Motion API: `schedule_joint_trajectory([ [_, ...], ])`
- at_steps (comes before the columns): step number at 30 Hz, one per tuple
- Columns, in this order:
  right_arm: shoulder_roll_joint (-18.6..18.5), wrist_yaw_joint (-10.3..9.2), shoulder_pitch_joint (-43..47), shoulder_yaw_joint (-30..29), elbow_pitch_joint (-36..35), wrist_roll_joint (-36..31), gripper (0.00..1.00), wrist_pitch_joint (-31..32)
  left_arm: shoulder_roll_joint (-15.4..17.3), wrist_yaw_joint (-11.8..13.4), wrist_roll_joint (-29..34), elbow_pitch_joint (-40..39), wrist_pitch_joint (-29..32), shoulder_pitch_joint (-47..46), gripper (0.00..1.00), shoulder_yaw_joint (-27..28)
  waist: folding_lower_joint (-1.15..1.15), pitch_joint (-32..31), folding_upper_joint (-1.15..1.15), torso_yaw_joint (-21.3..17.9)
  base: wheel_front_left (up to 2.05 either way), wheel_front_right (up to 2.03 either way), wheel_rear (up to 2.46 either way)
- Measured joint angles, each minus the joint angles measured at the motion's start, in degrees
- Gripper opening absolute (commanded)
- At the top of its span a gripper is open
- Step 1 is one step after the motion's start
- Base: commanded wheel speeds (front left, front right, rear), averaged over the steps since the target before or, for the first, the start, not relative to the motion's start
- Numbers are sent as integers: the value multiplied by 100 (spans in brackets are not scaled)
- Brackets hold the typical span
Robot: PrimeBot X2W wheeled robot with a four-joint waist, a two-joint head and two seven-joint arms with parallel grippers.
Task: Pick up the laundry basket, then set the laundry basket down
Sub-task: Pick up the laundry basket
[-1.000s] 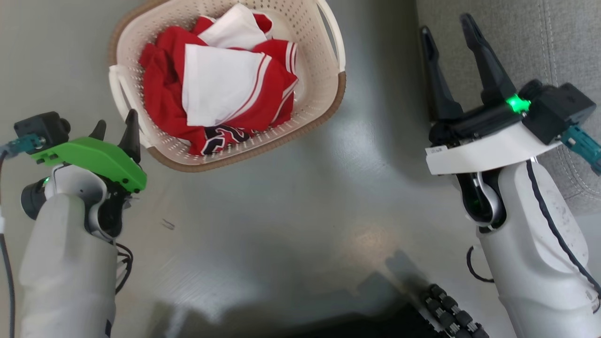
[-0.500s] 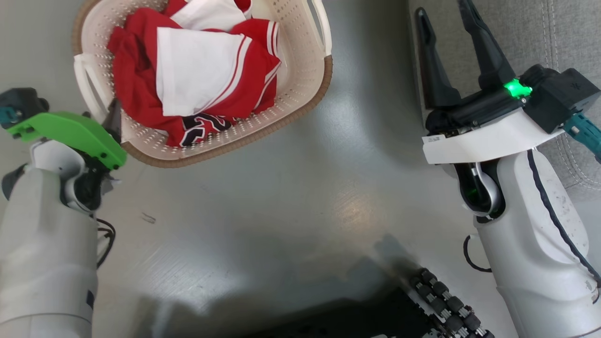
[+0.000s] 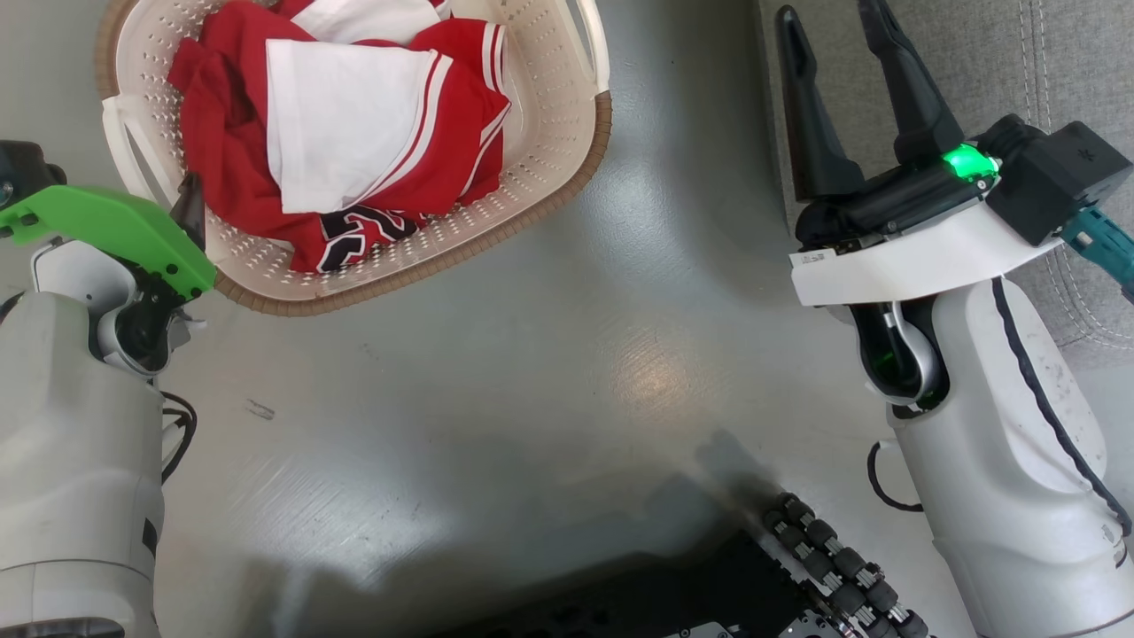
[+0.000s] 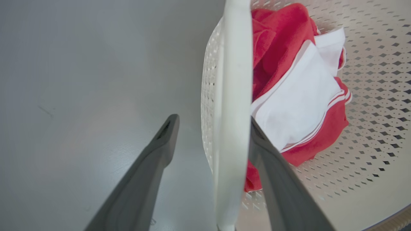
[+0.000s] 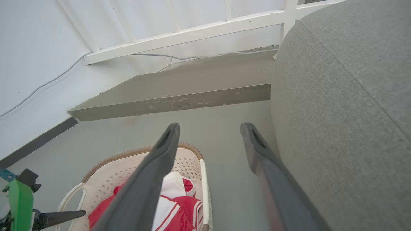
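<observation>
Left forearm (image 3: 71, 461): smooth pale grey shell with a black cable looping beside it.
Left wrist cover (image 3: 106, 230): bright green plastic plate.
Left gripper (image 4: 213, 119): two dark grey tapered fingers.
Right forearm (image 3: 1001, 443): white shell with a thin dark seam line and grey speckles.
Right wrist plate (image 3: 912, 261): white and curved, with a small printed label.
Right gripper (image 3: 826, 11): two long black fingers, a green light, a black camera box and a teal connector.
Base (image 3: 833, 567): black, with a row of ribbed rollers.

Grey floor (image 3: 496, 354), grey fabric sofa (image 5: 346, 96) at rt, raised step (image 5: 179, 93) beyond, white railing (image 5: 205, 29), white wall (image 5: 32, 48)
</observation>
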Motion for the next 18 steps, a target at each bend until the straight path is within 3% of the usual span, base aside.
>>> schedule_joint_trajectory([
  [1,0,-1,-8,14,7,0,100,0,7,8,35,33,0,-13,37,-11,0,0,0,-2,0,0,0],
  [3,0,-8,-29,45,7,1,100,0,12,26,42,118,0,-28,5,-27,0,-2,0,-6,0,0,0],
  [4,0,-48,-40,55,9,1,100,0,13,25,42,147,-1,-32,0,-52,0,-3,0,-8,0,0,0],
  [18,1,-94,-55,65,59,51,100,0,85,-119,478,328,-354,-102,0,-555,0,-118,0,18,0,0,0],
])
